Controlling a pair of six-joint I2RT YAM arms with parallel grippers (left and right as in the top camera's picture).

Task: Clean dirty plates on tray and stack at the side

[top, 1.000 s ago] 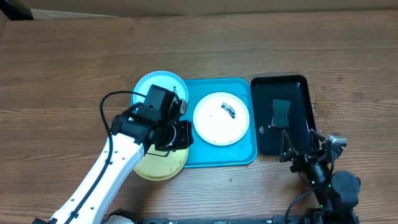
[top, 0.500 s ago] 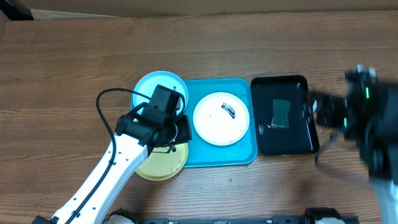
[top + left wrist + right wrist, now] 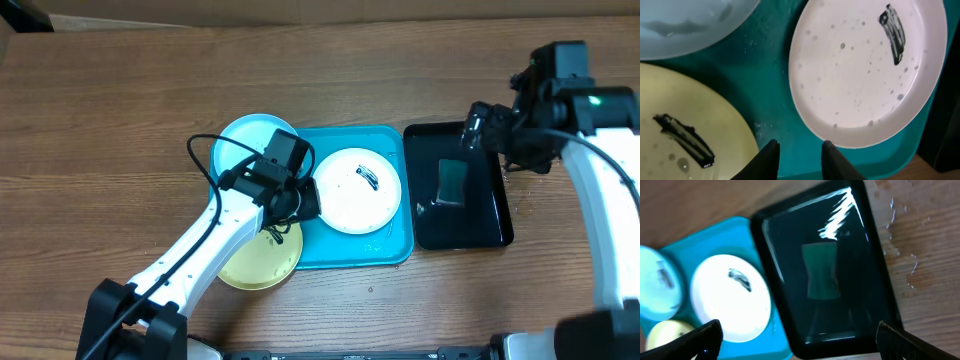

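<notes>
Right end effector (image 3: 472, 127) swung up; fingertips (image 3: 704, 336) in view.

Wooden table (image 3: 120, 100) bearing one turquoise tray (image 3: 390, 250) that holds a white plate (image 3: 345, 200) with a dark smudge (image 3: 368, 177); a light blue plate (image 3: 240, 140) and a yellow-green plate (image 3: 255, 268) overlap its left edge, upper and lower. Just right of it, a black tray (image 3: 480, 235) containing a green sponge (image 3: 452, 182). Arms: left end effector (image 3: 305, 200) over the turquoise tray's left part, right end effector (image 3: 478, 125) over the black tray's upper right corner.
</notes>
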